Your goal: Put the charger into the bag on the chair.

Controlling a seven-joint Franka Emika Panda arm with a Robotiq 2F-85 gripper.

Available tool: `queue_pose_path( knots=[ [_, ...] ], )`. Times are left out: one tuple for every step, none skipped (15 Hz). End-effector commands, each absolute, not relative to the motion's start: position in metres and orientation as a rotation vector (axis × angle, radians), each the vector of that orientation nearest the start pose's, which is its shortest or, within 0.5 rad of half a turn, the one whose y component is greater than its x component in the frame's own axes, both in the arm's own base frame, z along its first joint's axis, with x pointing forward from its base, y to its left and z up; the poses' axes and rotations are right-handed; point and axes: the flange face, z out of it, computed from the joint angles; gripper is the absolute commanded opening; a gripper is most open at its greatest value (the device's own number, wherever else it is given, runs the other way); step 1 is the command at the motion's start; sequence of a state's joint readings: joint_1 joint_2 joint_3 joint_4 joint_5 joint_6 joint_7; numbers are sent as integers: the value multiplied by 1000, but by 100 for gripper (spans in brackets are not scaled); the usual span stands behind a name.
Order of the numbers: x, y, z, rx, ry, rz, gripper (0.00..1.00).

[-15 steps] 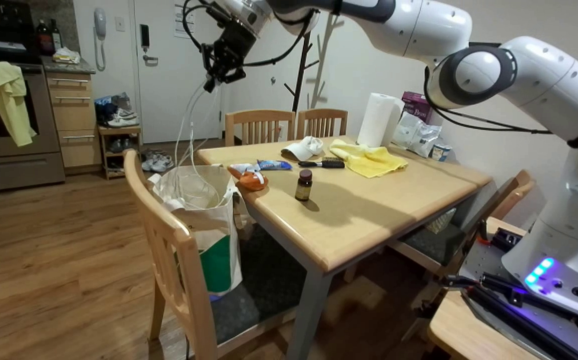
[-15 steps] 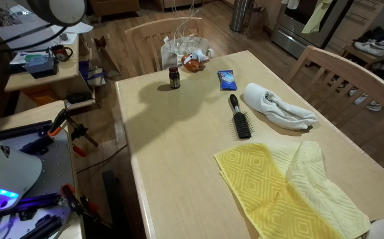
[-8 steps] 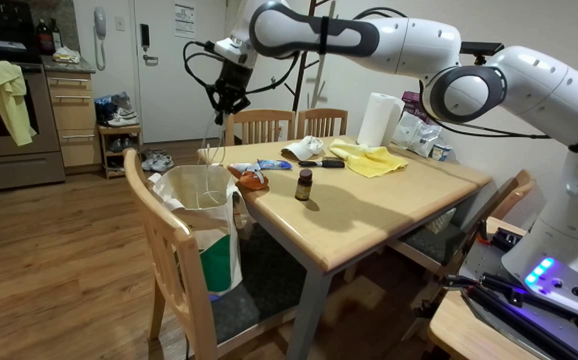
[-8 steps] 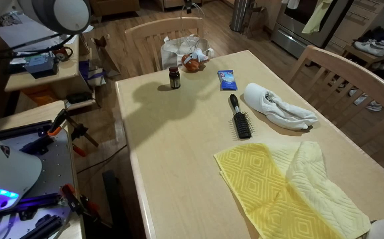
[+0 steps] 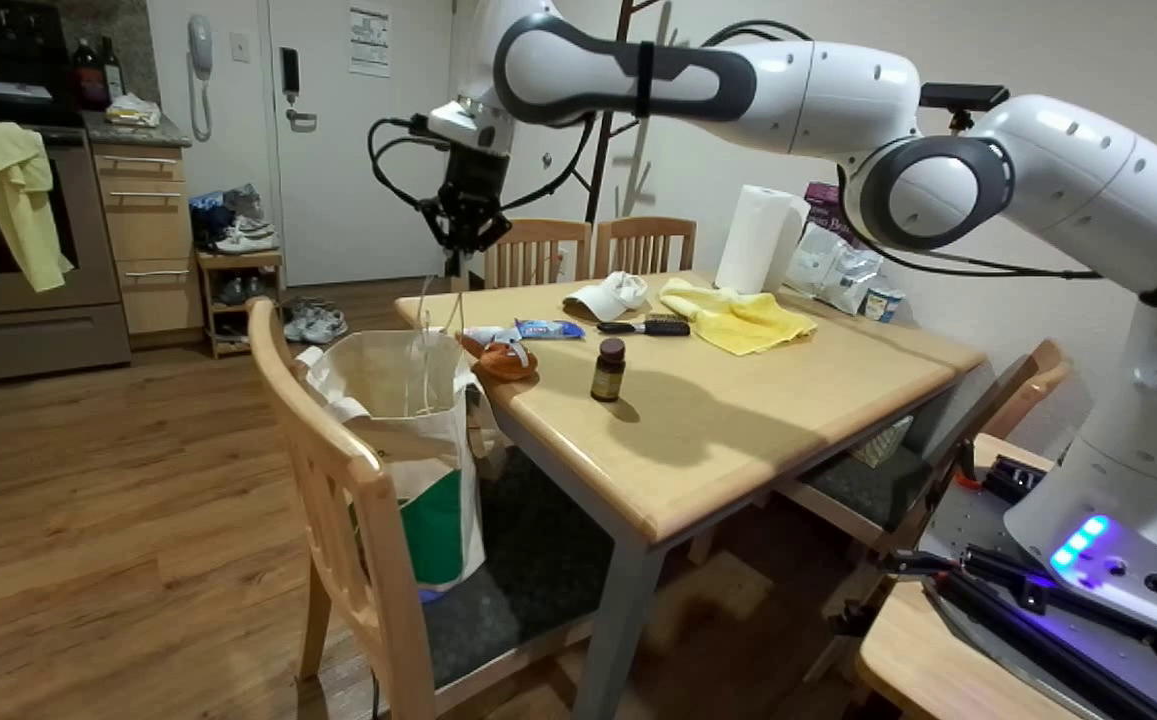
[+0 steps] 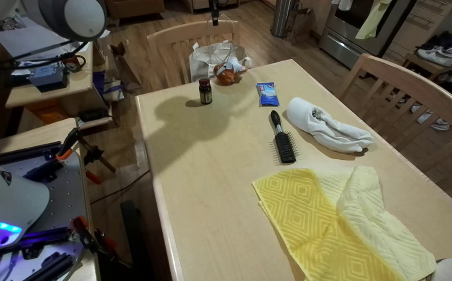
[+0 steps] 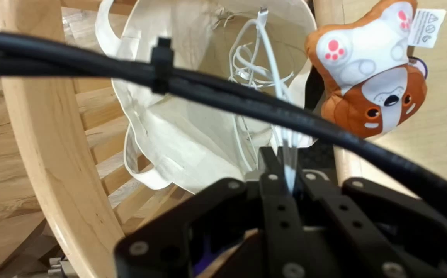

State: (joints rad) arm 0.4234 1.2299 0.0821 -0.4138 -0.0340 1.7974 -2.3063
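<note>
Wrist view: your end effector (image 7: 288, 170) is clamping the charger (image 7: 274, 69), which is showing as white cable, with its jaws standing together on the strands. A connector (image 7: 262, 17) and loose loops are hanging over the mouth of the bag (image 7: 198, 139); what the cable's other end is carrying is not showing clearly.

Change: in both exterior views you are bringing the end effector lower than a second ago. In an exterior view you are also swinging it from a slant towards upright. The lower loops are now hanging inside the bag, which is standing on the chair (image 5: 528, 560) beside the worktop (image 5: 628, 460).

Reading: you are probably passing from carrying to lowering, with release coming next. The charger is only partly in, so placement is not yet counting as done. The end effector is seemingly hanging near the worktop-side rim, close to the plush dog (image 7: 362, 77); if you are letting go there, a strand is risking draping outside. A slight inward shift is looking worthwhile.
</note>
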Motion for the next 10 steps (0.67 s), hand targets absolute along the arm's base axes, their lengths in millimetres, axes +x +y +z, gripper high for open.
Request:
queue_pose_path(
  knots=[
    [719, 366, 321, 601, 3066, 131, 5],
    [714, 370, 321, 595, 3105, 108, 5],
    [710, 373, 321, 577, 3129, 108, 30],
    [708, 374, 322, 552, 3153, 127, 31],
    [706, 374, 322, 552, 3163, 142, 35],
    [705, 375, 325, 546, 3181, 152, 42],
    [705, 374, 327, 539, 3195, 171, 47],
    [706, 373, 329, 555, 3188, 184, 55],
    [708, 370, 332, 582, 3174, 178, 60],
    [709, 370, 330, 636, 3156, 175, 68]
  ],
)
